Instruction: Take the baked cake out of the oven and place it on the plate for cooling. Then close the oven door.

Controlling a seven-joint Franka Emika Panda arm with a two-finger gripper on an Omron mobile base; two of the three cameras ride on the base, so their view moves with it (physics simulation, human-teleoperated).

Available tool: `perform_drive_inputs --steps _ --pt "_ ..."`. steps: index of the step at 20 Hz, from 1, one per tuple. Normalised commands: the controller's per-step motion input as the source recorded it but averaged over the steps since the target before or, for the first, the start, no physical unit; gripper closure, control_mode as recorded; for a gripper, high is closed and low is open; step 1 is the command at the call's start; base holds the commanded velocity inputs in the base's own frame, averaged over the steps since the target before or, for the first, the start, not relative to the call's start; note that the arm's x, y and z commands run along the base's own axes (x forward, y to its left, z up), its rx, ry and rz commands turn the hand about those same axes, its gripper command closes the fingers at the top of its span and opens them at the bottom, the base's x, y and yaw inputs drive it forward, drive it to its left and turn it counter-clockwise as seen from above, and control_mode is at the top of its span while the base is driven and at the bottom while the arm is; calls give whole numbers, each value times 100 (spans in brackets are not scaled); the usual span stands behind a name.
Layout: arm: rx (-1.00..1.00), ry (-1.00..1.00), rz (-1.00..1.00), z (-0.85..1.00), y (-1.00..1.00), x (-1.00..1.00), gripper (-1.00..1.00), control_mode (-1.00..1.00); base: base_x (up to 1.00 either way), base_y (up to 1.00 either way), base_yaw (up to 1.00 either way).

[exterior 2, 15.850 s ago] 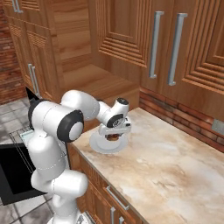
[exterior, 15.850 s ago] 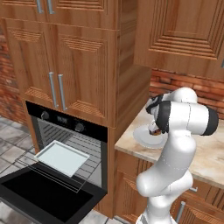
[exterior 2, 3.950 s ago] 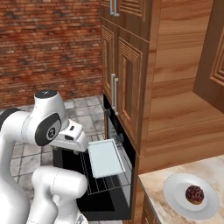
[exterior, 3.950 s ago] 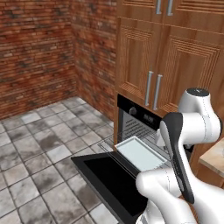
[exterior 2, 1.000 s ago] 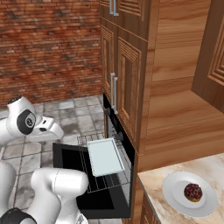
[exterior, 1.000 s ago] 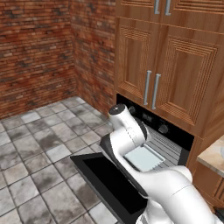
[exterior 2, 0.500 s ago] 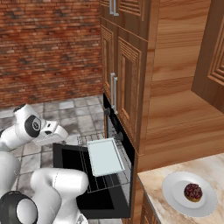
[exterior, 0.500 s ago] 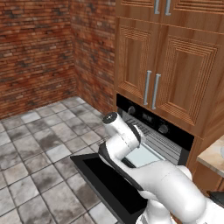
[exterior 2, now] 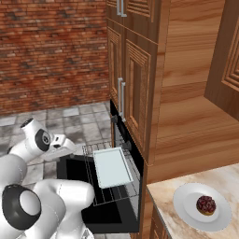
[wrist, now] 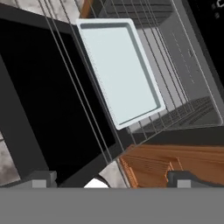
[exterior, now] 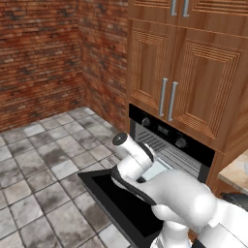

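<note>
My tool (wrist: 109, 177): fingers wide apart, nothing held.
Small brown lumpy cake (exterior 2: 206, 205): on round white plate (exterior 2: 186, 212), marble tabletop.
Glossy black oven door (exterior: 121, 203): down; pale square tray (wrist: 119, 70) on wire rack.

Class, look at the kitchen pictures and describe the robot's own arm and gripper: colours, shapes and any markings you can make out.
The arm is glossy white, built of thick rounded segments with bulbous joints; dark round caps and dark seams mark the joints, as on its elbow. The gripper has two small, blocky grey finger tips. No cables or lettering can be made out.
</note>
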Motion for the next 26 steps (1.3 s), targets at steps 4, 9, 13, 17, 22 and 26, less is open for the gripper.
perform_drive_inputs --steps 4,9,13,17,22,26 --pt "-5 0 4 -36 0 20 -100 -100 0 0 0" --pt "-8 0 6 -37 0 10 -100 -100 0 0 0" --pt "-8 0 8 -26 -1 0 -100 -100 0 0 0" --pt "-7 1 10 -21 -10 0 -100 -100 0 0 0" --pt "-1 3 7 -18 -10 2 -100 -100 0 0 0" --pt "0 0 7 -14 -19 11 -100 -100 0 0 0"
